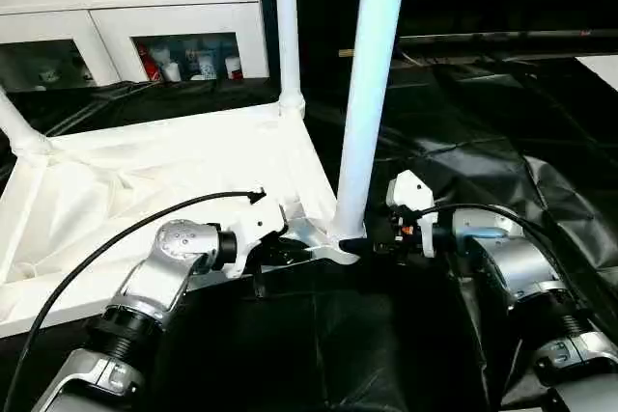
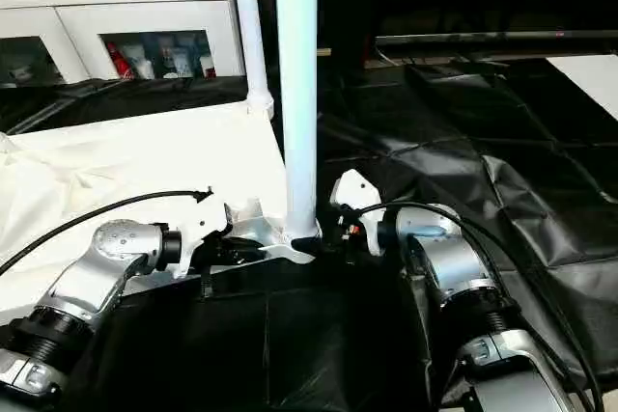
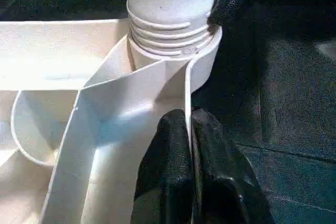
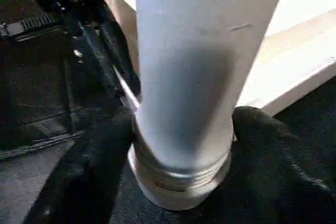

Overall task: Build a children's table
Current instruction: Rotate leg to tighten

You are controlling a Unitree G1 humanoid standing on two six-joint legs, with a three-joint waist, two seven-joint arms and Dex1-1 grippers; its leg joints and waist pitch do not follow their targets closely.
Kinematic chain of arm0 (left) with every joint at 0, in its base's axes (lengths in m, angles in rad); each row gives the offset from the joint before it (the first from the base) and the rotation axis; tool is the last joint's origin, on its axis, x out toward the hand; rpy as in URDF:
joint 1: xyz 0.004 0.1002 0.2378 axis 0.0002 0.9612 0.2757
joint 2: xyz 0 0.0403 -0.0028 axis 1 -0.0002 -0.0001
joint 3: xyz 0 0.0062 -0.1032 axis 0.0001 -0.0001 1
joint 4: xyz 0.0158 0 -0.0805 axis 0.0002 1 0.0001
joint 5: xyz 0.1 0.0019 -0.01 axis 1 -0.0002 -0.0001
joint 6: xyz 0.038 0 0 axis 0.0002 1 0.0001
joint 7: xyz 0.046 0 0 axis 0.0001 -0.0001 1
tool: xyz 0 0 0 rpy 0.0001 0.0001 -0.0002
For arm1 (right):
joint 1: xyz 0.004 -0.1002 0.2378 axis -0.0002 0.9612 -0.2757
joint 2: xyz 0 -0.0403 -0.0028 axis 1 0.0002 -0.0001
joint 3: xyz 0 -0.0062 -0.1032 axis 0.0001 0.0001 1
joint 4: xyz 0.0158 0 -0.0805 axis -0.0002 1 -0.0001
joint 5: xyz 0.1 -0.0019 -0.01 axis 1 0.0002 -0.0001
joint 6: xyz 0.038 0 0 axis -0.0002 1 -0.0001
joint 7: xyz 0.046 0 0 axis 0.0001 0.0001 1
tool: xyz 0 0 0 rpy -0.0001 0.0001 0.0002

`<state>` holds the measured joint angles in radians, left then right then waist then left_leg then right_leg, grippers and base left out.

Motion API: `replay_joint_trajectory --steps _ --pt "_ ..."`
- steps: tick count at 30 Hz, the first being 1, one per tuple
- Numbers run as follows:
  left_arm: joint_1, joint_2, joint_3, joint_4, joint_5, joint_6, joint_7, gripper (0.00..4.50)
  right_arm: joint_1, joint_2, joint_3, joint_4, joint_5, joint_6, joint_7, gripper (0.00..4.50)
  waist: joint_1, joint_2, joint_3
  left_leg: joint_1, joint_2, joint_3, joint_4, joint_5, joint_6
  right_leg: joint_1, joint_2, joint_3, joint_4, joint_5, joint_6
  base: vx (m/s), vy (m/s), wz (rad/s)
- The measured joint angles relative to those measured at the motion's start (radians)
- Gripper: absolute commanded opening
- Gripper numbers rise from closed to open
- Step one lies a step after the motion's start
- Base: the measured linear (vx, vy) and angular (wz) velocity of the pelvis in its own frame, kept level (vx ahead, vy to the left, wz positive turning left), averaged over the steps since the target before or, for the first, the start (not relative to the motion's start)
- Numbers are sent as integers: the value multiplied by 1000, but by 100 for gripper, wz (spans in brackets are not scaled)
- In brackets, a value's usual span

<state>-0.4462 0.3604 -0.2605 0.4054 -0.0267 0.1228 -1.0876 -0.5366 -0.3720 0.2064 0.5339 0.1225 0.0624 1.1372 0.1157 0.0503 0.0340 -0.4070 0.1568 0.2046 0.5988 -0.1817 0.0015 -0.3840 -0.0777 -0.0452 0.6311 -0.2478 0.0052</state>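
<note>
The tabletop [image 1: 145, 190] lies underside up on a sheet [image 1: 463, 142] over the floor, toward the sheet's left side. A leg [image 1: 369, 94] stands upright in the tabletop's near right corner socket [image 3: 173, 61]. A second leg [image 1: 286, 21] stands in the far right corner, a third leg [image 1: 17, 127] at the far left corner. The left gripper [image 1: 280, 250] pinches the tabletop's near rim just left of the socket. The right gripper [image 1: 372, 243] clasps the near leg's base from the right. A cabinet [image 1: 135, 16] stands behind the sheet's far left edge.
</note>
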Motion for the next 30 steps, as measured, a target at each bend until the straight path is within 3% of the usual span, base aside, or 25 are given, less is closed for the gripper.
replay_joint_trajectory --steps 5,12,19,23,27,30 --pt "4 0 1 -8 0 7 -3 0 0 0 0 0 3 3 7 275 0 0 0 0 0 0 0 0 0 0 0 0 0 0 0 0 0 0" --pt "0 -14 8 -1 7 26 27 0 14 33 -24 14 5 3 -30 265 -1 -2 -1 3 0 0 0 0 0 2 0 0 1 0 0 0 0 0" --pt "-150 -188 18 204 81 79 328 0 -3 191 -145 133 -12 5 -459 265 -6 -1 -1 8 -1 2 1 -1 -5 7 -1 2 -1 7 -8 0 0 0" --pt "-188 -240 22 271 98 89 442 0 -27 274 -161 164 -53 15 -677 264 -14 0 -2 17 -1 3 -1 -1 -6 14 -2 3 -4 9 -7 0 0 0" --pt "-188 -239 22 287 105 69 446 0 -33 289 -160 176 -74 9 -693 264 -19 0 -2 24 -1 3 -7 -1 -6 19 -2 2 -12 7 -2 0 0 0" --pt "-188 -236 22 290 110 58 442 0 -34 290 -162 179 -73 0 -692 334 -21 1 -2 23 -2 3 -11 -1 -6 20 -2 1 -17 11 -1 0 0 0"
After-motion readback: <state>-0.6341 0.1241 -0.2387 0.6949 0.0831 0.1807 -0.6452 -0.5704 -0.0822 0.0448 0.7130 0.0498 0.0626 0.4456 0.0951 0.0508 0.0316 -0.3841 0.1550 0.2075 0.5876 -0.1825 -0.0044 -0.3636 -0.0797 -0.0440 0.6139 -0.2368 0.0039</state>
